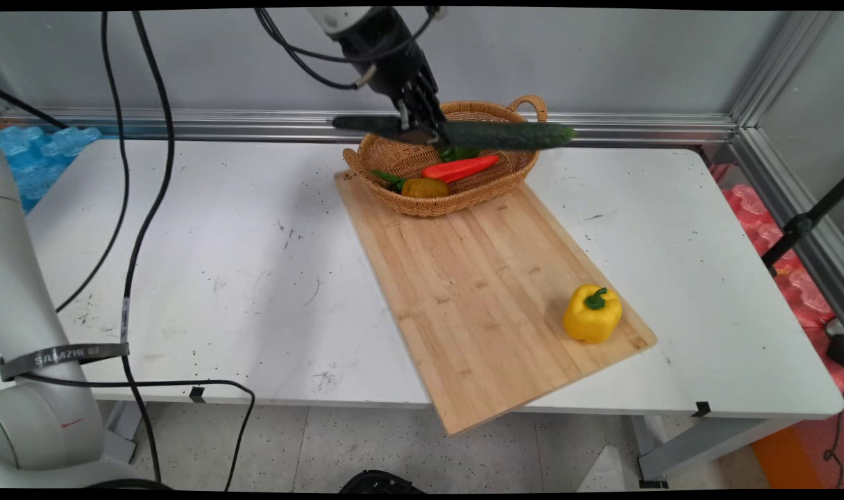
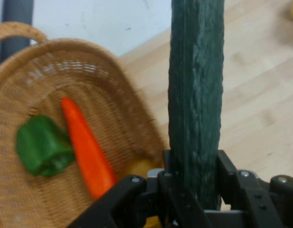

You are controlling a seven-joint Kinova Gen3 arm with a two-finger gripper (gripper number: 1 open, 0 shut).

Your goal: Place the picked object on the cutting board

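**A:** Where's my pincer (image 1: 422, 128)?

**B:** Clamped round the cucumber's (image 1: 463, 133) middle, level above the basket (image 1: 477, 198); carrot (image 1: 460, 167) and green pepper (image 2: 42, 145) lie inside it; yellow pepper (image 1: 592, 314) sits apart on the board (image 1: 477, 292).

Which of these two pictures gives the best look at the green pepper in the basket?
The hand view: the green pepper lies in plain sight in the basket, beside the carrot. In the main view only a sliver of it shows, behind the cucumber clamped in the gripper.
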